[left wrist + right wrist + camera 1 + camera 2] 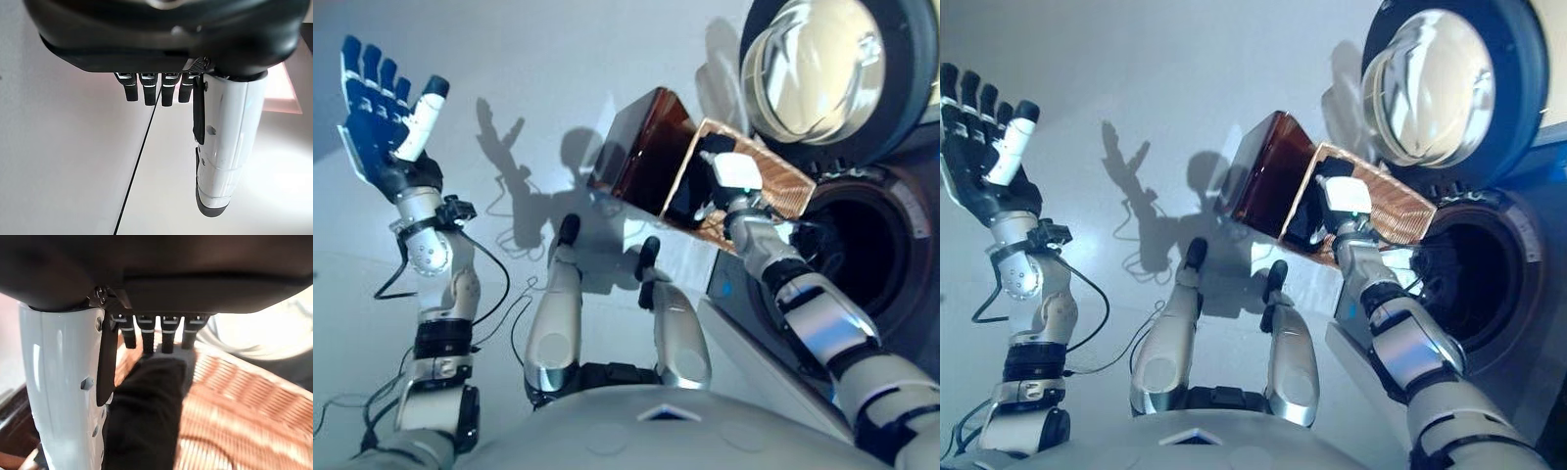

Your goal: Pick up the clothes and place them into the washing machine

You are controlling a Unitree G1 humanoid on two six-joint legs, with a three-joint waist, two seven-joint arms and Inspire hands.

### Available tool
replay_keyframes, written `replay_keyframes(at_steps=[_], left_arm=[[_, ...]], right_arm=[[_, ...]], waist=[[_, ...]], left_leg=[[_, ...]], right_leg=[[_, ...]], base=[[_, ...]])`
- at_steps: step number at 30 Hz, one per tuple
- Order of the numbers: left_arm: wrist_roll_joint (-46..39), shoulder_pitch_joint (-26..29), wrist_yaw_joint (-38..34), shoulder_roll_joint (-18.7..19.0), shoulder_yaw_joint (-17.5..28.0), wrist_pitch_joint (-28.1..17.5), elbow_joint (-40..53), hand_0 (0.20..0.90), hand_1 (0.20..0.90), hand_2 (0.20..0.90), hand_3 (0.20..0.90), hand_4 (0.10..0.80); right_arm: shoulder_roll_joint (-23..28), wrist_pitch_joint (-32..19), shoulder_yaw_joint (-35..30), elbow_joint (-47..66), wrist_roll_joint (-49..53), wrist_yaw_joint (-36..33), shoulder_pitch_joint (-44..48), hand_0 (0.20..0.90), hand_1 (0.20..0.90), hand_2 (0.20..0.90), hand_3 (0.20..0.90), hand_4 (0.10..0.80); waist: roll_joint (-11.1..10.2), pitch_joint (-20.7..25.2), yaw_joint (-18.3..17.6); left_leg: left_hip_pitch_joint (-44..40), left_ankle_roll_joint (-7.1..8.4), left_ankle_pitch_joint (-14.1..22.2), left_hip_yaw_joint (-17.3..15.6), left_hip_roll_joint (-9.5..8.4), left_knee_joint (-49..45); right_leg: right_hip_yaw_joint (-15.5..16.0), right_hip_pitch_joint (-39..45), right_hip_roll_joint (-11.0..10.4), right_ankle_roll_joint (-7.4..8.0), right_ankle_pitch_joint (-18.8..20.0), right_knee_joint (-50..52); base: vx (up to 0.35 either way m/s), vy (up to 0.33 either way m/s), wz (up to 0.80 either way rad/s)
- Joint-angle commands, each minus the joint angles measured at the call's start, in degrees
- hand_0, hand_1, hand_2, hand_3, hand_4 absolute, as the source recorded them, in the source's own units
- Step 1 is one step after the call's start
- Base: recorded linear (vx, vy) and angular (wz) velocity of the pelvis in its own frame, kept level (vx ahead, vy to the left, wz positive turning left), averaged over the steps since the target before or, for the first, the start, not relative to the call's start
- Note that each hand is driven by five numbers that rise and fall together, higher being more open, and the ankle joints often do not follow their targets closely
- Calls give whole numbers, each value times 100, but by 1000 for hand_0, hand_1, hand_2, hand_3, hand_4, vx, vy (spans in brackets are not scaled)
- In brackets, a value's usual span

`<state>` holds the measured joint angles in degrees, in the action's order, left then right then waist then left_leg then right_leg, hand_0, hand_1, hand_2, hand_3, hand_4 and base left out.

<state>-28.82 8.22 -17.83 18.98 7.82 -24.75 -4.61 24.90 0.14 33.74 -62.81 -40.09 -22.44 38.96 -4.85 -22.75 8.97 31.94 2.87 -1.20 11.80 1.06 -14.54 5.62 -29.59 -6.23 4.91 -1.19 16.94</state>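
Clothes (146, 416): a dark bundle, black, soft, no pattern visible. It lies in the mouth of a brown wicker basket (769, 181) that is standing upright, opening upward, just beside the washer drum (862, 255). In the right wrist view the bundle runs lengthwise along the line of the hand, from under the fingers back toward the palm, with the woven basket wall beside it.

Right hand (734, 176): reaches into the basket mouth, directly over the clothes, white-capped thumb beside the bundle. Fingertips hang straight over the cloth's far end, not closed on it.

Washer door (822, 73): swung open, glass bowl facing out, above the drum. Drum opening dark, clear of the basket rim, to the right of the right hand.

Left hand (386, 117): raised far to the left, fingers spread straight, holding nothing, well apart from everything.

Judgement: the right hand is the working one; the coming move is to close its fingers on the clothes.
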Motion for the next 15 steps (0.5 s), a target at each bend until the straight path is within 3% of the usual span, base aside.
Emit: replay_keyframes(at_steps=[1, 15], left_arm=[[439, -32, -93, 298, 172, -760, 1039, 900, 900, 900, 900, 800], [454, -164, -196, 342, 145, -711, 1240, 900, 900, 900, 900, 800]], right_arm=[[589, 243, 109, -133, -91, -454, 319, 900, 900, 900, 900, 800], [1180, 640, 592, -1072, -417, -504, 1461, 900, 900, 900, 900, 800]], waist=[[93, 501, 22], [428, 204, 143]], left_leg=[[109, 86, 568, -110, -117, -522], [440, 5, 541, -8, -275, -586]], right_leg=[[76, -176, -7, 180, -353, 567], [141, -597, -55, 145, -495, 938]], base=[[-4, -7, 8], [0, 9, 7]])
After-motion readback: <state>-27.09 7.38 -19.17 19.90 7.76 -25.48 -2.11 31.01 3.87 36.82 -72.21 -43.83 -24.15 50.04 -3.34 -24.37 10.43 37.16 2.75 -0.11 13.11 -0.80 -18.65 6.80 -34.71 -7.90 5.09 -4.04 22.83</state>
